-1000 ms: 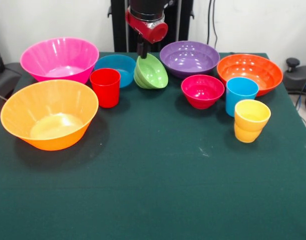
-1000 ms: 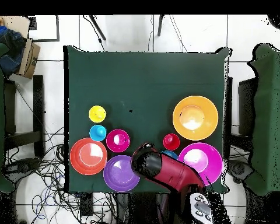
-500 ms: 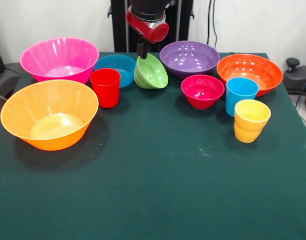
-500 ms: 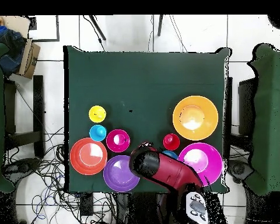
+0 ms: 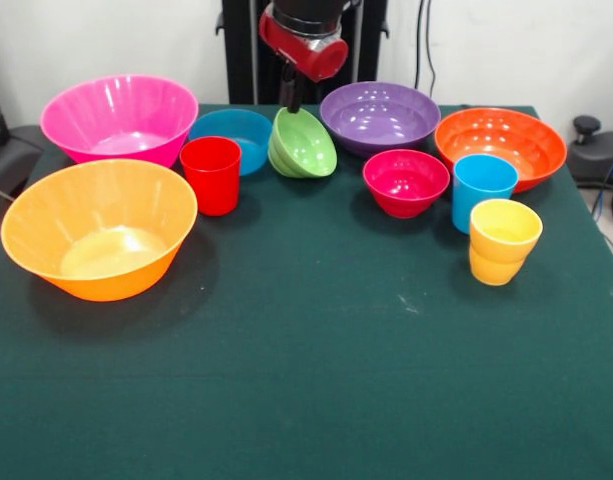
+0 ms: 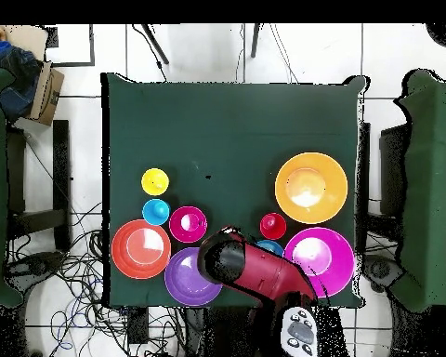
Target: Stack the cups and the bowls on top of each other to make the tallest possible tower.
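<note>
A dark green cloth covers the table (image 5: 316, 380), with the green bowl (image 5: 304, 143) as the landmark: it sits tilted on its side near the far edge. The gripper (image 5: 289, 100) hangs just above its upper rim; whether it pinches the rim I cannot tell (the fingers merge into one dark shape). Left of the green bowl are the blue bowl (image 5: 231, 135), red cup (image 5: 211, 174), pink bowl (image 5: 119, 117) and yellow-orange bowl (image 5: 98, 240). To its right stand the purple bowl (image 5: 380, 115), crimson bowl (image 5: 406, 181), orange bowl (image 5: 500, 145), sky-blue cup (image 5: 483, 187) and yellow cup (image 5: 504, 240).
</note>
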`<state>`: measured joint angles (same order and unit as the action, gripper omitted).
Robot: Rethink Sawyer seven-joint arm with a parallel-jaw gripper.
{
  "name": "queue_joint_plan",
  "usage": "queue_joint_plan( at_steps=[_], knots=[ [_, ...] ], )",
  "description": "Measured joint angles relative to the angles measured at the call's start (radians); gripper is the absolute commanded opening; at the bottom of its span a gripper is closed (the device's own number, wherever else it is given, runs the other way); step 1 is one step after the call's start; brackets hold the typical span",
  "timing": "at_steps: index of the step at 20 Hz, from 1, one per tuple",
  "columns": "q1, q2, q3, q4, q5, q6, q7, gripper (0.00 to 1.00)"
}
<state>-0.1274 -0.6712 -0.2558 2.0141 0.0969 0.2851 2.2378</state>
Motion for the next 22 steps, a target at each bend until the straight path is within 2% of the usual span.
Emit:
queue_joint_plan(
  at_steps=[8,15,16,22],
  knots=[
    [0.008,0.001,-0.004,-0.001,0.000,0.004,0.000,0.00],
    [-0.030,0.001,0.001,-0.001,0.000,0.004,0.000,0.00],
    [-0.039,0.001,0.002,-0.001,0.000,0.004,0.000,1.00],
    [-0.051,0.001,0.002,-0.001,0.000,0.004,0.000,1.00]
  ],
)
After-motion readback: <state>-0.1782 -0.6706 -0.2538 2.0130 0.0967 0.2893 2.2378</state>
